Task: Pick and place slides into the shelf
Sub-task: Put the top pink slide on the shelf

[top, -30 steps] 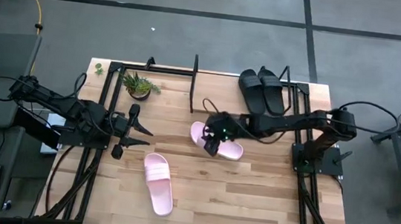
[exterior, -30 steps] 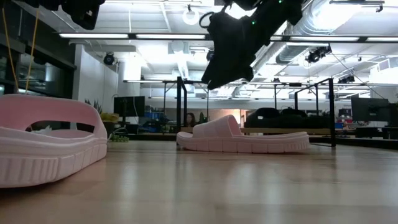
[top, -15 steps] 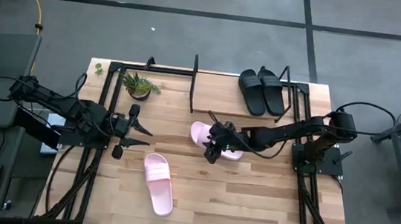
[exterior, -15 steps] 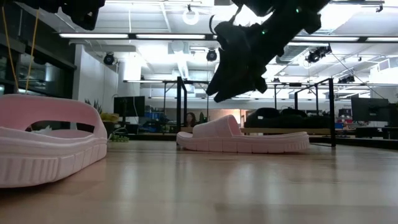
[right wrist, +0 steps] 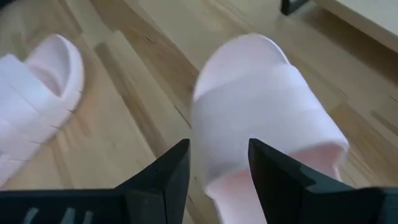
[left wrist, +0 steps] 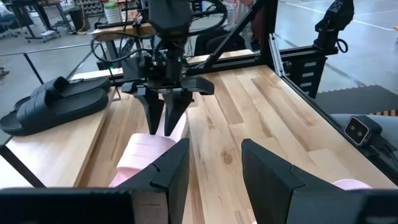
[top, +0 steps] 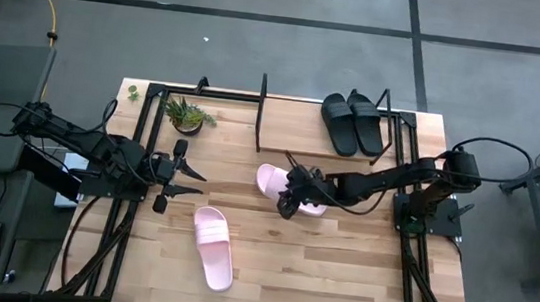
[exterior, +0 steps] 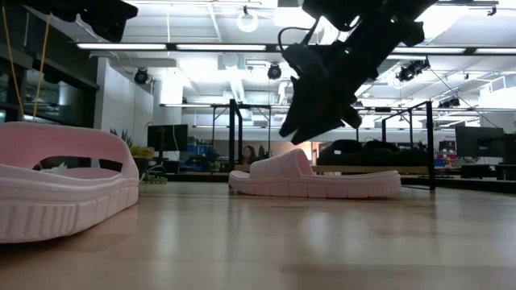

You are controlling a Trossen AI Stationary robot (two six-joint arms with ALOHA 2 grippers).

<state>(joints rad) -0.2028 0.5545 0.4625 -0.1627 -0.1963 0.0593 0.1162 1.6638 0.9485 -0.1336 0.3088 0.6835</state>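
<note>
Right end effector (top: 287, 205) has dropped lower and slid toward the heel end of the pink slide (top: 283, 185) near mid-table; a second ago it sat higher over the slide. Fingers apart, straddling the slide edge, nothing clamped. Left end effector (top: 182, 175) unchanged, parked open at the table's (top: 338, 269) left side. Other pink slide (top: 213, 247) hasn't moved, front-centre. Both black slides (top: 353, 123) sit on the shelf (top: 293, 123), right end.
</note>
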